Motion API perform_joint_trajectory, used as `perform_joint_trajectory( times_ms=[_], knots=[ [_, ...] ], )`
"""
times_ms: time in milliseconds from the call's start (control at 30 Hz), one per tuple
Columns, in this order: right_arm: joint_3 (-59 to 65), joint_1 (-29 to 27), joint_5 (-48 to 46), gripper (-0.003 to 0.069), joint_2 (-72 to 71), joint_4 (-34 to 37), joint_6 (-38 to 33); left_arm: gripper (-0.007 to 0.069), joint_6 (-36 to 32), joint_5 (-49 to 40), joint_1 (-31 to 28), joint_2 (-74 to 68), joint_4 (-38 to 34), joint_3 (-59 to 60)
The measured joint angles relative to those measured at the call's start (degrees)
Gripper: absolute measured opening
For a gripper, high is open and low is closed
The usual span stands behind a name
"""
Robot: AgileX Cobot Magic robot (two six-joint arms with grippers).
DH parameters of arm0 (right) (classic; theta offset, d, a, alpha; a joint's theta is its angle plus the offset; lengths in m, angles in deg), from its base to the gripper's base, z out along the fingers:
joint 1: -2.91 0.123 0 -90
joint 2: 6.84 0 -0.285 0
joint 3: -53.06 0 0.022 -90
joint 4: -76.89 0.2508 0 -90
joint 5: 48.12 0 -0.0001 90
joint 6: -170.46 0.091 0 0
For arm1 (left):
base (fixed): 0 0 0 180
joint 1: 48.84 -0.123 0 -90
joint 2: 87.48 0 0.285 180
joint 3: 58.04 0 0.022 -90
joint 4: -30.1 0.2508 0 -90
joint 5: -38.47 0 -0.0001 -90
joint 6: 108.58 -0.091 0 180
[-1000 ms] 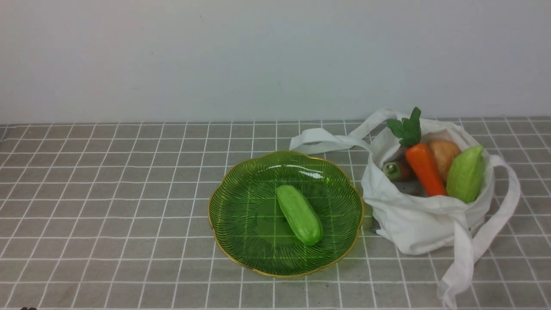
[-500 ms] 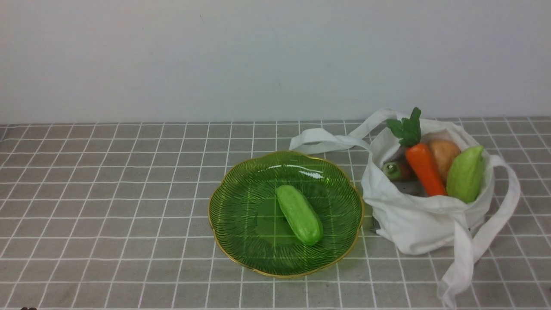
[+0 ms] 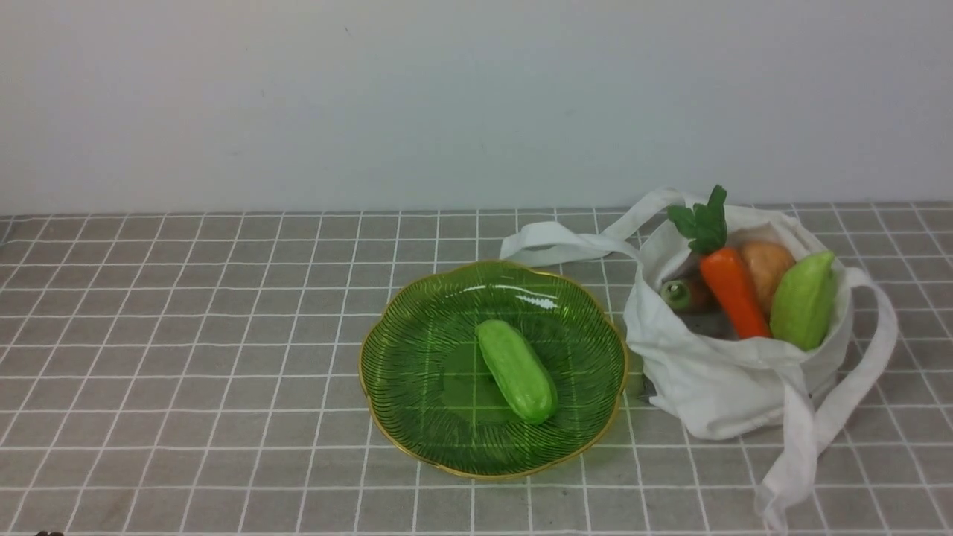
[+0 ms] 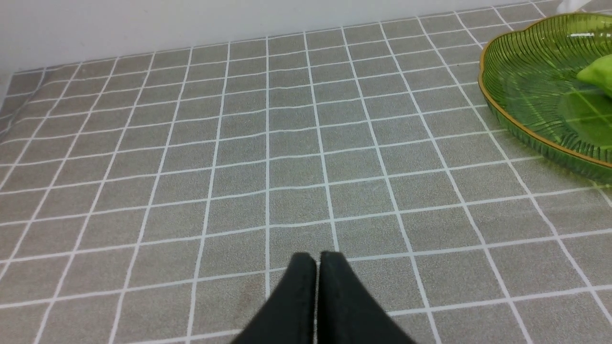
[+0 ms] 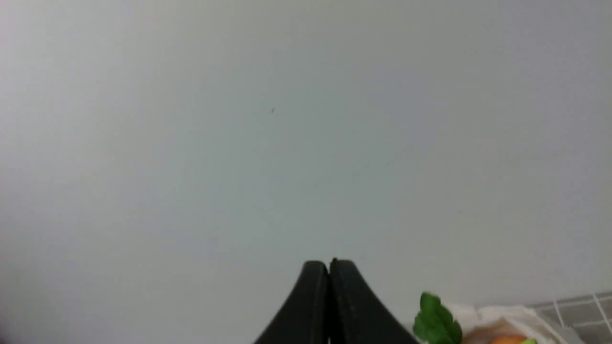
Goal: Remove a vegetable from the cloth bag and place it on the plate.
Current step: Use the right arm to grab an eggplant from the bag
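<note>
The white cloth bag (image 3: 715,387) stands open at the right of the table, next to the green glass plate (image 3: 417,357). Only the eggplant's green cap and a bit of its dark body (image 3: 681,295) show inside the bag, left of the carrot. A light green cucumber (image 3: 517,371) lies on the plate. Neither gripper shows in the front view. My left gripper (image 4: 318,255) is shut and empty above bare tablecloth, left of the plate (image 4: 526,81). My right gripper (image 5: 329,262) is shut and empty, facing the wall, with the bag (image 5: 478,315) below it.
In the bag also stand an orange carrot (image 3: 733,292) with green leaves (image 5: 437,325), a tan potato-like piece (image 3: 767,264) and a pale green vegetable (image 3: 802,301). One strap (image 3: 826,432) hangs toward the front edge, another (image 3: 566,242) lies behind the plate. A grey wall backs the table.
</note>
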Motion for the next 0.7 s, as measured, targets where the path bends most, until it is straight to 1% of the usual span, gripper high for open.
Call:
perform_joint_trajectory(
  times_ms=[33, 67, 167, 200, 267, 367, 400, 433, 500, 533, 567, 633, 700],
  knots=[
    [-1.42, 0.00, -1.70, -0.0015, 0.86, -0.37, -0.25, -0.0008, 0.00, 0.00, 0.00, 0.00, 0.00, 0.00],
    [-6.42, 0.00, -9.11, -0.0015, 8.11, -3.14, -0.70, -0.0008, 0.00, 0.00, 0.00, 0.00, 0.00, 0.00],
    [-12.19, 0.00, -21.60, -0.0014, 23.89, -6.85, -0.89, -0.0008, 0.00, 0.00, 0.00, 0.00, 0.00, 0.00],
    [-12.38, 0.00, -22.10, -0.0013, 23.89, -6.95, -0.90, -0.0008, 0.00, 0.00, 0.00, 0.00, 0.00, 0.00],
    [-14.00, 0.00, -25.42, -0.0005, 35.52, -7.26, -1.50, -0.0008, 0.00, 0.00, 0.00, 0.00, 0.00, 0.00],
    [-15.39, 0.14, -26.45, 0.0018, 46.05, -5.55, -3.88, -0.0008, 0.00, 0.00, 0.00, 0.00, 0.00, 0.00],
    [-16.44, 0.59, -26.99, 0.0036, 50.17, -4.57, -5.10, -0.0008, 0.00, 0.00, 0.00, 0.00, 0.00, 0.00],
    [-16.82, 0.85, -27.16, 0.0039, 50.79, -4.20, -5.59, -0.0008, 0.00, 0.00, 0.00, 0.00, 0.00, 0.00],
    [-19.86, 3.50, -27.13, 0.0090, 57.87, -1.82, -8.22, -0.0008, 0.00, 0.00, 0.00, 0.00, 0.00, 0.00],
    [-19.86, 3.78, -27.13, 0.0090, 57.87, -1.77, -8.40, -0.0008, 0.00, 0.00, 0.00, 0.00, 0.00, 0.00],
    [-23.41, 6.49, -25.74, 0.0141, 62.78, -1.74, -9.66, -0.0008, 0.00, 0.00, 0.00, 0.00, 0.00, 0.00],
    [-26.82, 8.87, -24.58, 0.0189, 66.31, -3.20, -9.79, -0.0008, 0.00, 0.00, 0.00, 0.00, 0.00, 0.00],
    [-31.98, 11.63, -24.07, 0.0262, 72.25, -7.76, -8.21, -0.0008, 0.00, 0.00, 0.00, 0.00, 0.00, 0.00]
  ],
)
